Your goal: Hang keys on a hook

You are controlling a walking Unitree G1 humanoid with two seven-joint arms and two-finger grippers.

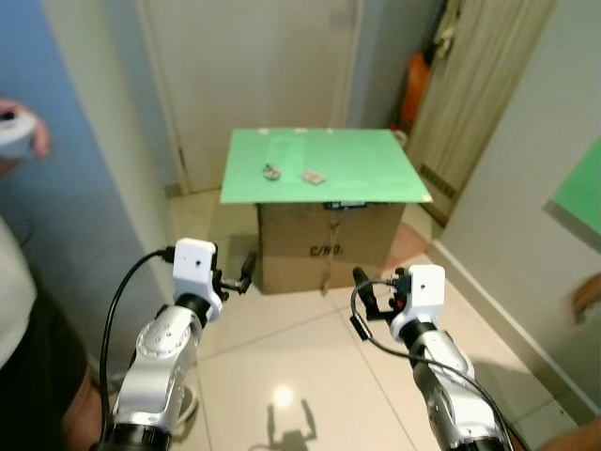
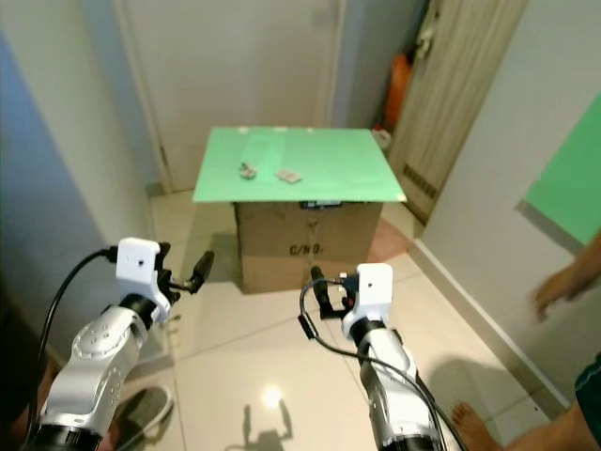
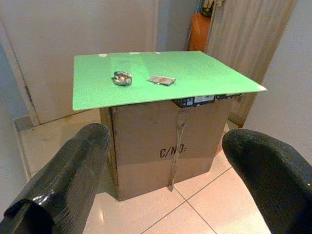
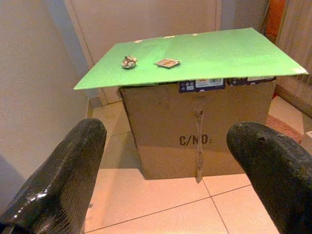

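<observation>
A cardboard box [image 1: 324,244] stands on the tiled floor against the door, well ahead of the robot. A green board [image 1: 324,167] lies flat on the box as a desk top. On the board's left half lie the keys [image 1: 272,171], with a small card [image 1: 313,176] just beside them. Both hands hang short of the box, above the floor: the left hand [image 1: 246,272] with fingers spread and empty, the right hand [image 1: 362,287] likewise spread and empty. Judged from this, nothing is done yet: the keys are untouched, and approach, pickup and hanging all remain. I can make out no hook.
</observation>
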